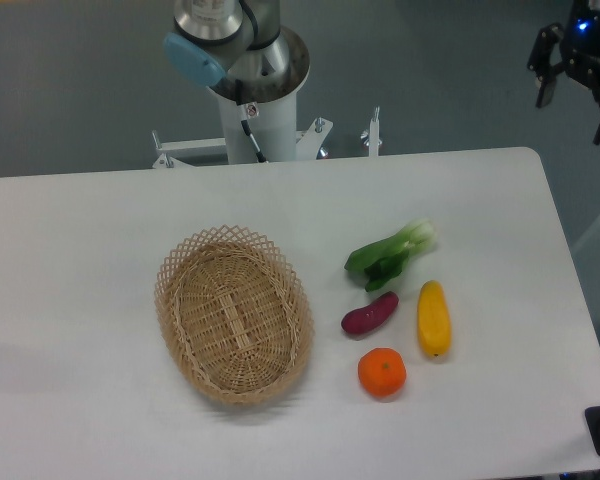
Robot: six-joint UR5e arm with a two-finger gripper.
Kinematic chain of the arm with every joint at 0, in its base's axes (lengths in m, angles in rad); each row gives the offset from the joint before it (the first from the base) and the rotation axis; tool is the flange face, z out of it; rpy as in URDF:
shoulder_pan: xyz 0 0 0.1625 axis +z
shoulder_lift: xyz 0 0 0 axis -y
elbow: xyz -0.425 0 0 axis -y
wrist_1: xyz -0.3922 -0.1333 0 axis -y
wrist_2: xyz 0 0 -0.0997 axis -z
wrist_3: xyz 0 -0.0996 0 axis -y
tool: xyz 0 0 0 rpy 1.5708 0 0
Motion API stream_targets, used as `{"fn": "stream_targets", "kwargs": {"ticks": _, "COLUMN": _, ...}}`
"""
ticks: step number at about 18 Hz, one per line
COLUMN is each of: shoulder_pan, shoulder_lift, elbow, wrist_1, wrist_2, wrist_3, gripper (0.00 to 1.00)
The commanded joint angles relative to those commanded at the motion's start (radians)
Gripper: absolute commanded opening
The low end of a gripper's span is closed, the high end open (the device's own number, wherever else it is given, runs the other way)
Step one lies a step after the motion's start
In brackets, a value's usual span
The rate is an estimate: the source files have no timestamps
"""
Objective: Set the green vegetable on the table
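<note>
This is a robotics lab set up for manipulation trials. A bare white tabletop (100, 210) with rounded corners stands on a plain grey floor (70, 90), and the arm's pedestal (255, 105) is bolted to a metal bracket at its far edge. On it lie toy props rather than real food: a wicker basket (234, 314), a green vegetable (388, 254), a purple eggplant (370, 313), a yellow fruit (433, 317) and an orange (382, 372). A black gripper (572, 72) with a blue light hangs at the upper right.
</note>
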State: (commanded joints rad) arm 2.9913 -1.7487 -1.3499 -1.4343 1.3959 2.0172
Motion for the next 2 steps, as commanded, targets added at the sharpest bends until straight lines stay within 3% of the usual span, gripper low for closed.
{"fn": "stream_targets", "kwargs": {"ticks": 2, "shoulder_pan": -0.003, "shoulder_lift": 0.000, "elbow": 0.000, "wrist_1": 0.000, "wrist_2": -0.002, "wrist_3": -0.002, "gripper": 1.00}}
